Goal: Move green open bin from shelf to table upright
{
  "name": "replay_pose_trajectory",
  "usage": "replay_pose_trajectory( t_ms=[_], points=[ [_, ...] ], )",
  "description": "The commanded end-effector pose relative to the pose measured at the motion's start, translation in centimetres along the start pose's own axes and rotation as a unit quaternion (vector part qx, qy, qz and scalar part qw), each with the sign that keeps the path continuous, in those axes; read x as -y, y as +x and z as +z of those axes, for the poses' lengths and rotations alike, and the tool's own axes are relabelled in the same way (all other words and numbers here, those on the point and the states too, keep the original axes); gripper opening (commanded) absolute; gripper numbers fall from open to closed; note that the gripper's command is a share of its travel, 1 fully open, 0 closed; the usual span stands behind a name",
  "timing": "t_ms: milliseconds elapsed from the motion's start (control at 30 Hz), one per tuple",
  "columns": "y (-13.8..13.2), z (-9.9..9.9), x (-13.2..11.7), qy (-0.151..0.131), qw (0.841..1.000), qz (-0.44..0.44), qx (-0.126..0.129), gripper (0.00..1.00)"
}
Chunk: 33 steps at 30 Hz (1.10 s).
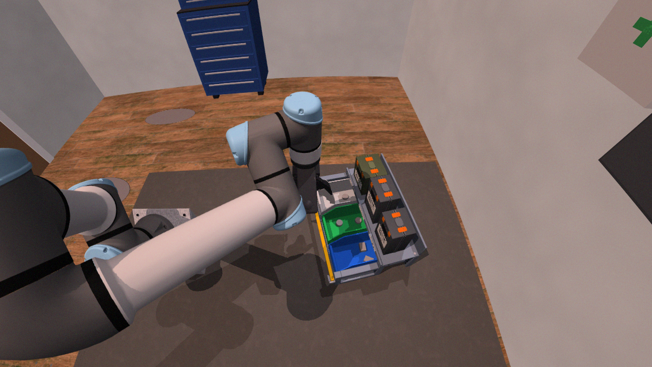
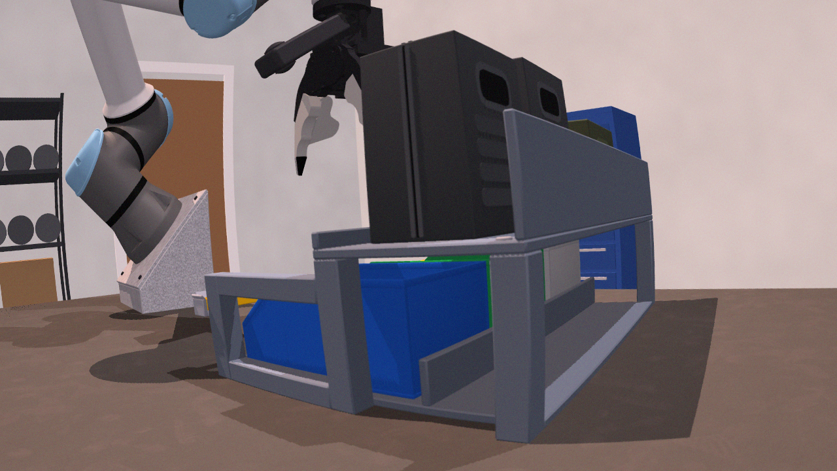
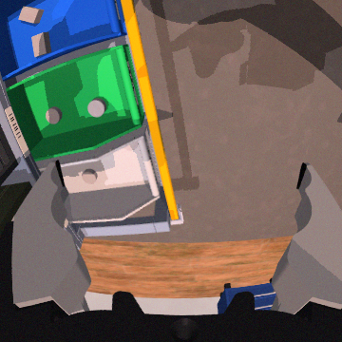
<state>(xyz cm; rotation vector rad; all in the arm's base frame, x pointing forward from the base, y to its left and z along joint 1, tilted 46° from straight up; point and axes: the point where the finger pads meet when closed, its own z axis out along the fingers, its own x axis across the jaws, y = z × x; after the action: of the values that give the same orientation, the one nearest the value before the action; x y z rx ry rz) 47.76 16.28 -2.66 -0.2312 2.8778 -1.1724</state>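
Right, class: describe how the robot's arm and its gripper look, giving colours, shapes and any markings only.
The arm is built of thick round tubes, pale pinkish-white on the long link and dark grey at the joints, with black bands and light blue round joint caps. It rises from a speckled grey wedge base. The gripper has a black body and two broad grey fingers with thin black tips. No cables show.

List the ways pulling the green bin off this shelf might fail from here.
1. The open gripper hovers over the grey bin, not the green bin; closing now may grab the wrong one.
2. The green bin sits tight between the grey and blue bin, leaving little finger room.
3. Its two loose parts might spill if it tilts.
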Motion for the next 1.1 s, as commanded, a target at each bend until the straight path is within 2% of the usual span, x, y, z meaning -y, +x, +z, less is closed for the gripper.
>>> replay_pose_trajectory(
  t_ms=[0,1067],
  points=[
    [-0.8,-0.1,0.3,0.003,1.0,-0.018,0.003,1.0],
    [-3.1,-0.2,1.4,0.015,0.997,-0.076,0.011,1.0]
  ],
)
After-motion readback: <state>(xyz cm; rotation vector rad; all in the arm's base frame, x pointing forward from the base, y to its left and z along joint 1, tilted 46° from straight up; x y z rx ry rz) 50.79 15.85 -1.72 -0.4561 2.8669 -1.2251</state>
